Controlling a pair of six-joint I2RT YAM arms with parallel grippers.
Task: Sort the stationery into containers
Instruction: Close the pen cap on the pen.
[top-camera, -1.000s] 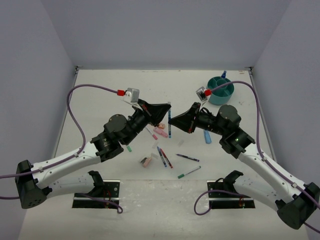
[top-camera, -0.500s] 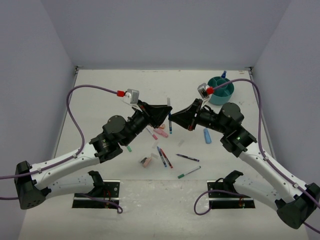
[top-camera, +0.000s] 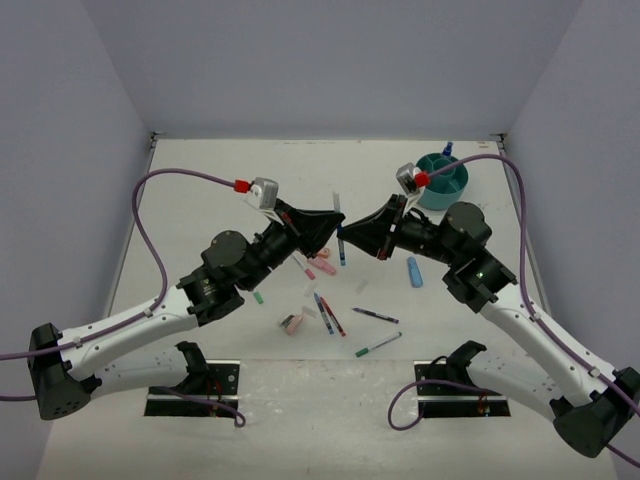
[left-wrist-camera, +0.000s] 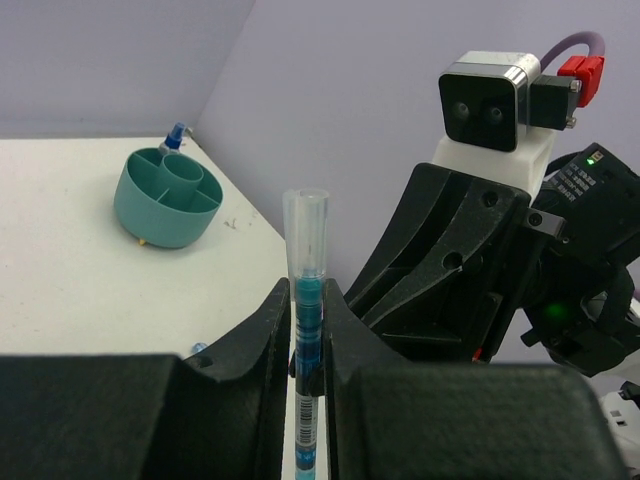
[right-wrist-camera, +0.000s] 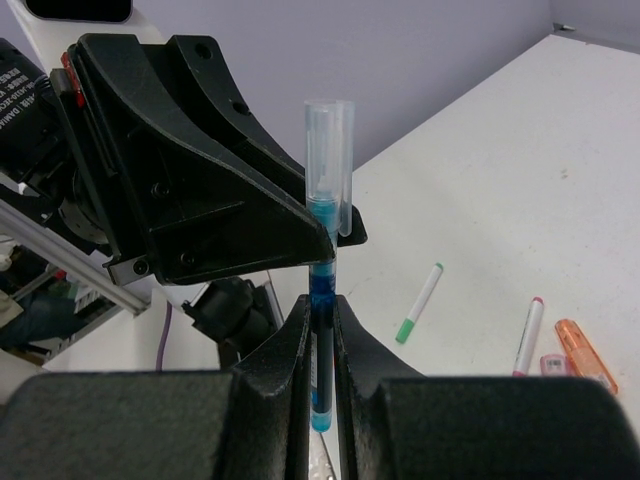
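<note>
Clamping upright clear-capped blue pen (left-wrist-camera: 305, 235), left hand (left-wrist-camera: 307, 305) and right hand (right-wrist-camera: 320, 320) together; likely handover toward round teal plastic organizer (left-wrist-camera: 160, 222).

One teal organizer (top-camera: 440, 200), one blue-capped bottle (top-camera: 447, 150) (tiny)

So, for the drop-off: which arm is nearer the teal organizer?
Right. The right arm reaches beside the teal organizer; the left arm is farther, beyond the blue pen.

Between the matt black plastic jaws, the blue pen (left-wrist-camera: 307, 310) carries a clear, glossy plastic cap (left-wrist-camera: 305, 225). Beyond the jaws, the teal organizer (left-wrist-camera: 165, 200) is smooth plastic, and the bench (left-wrist-camera: 60, 300) is matt white.
</note>
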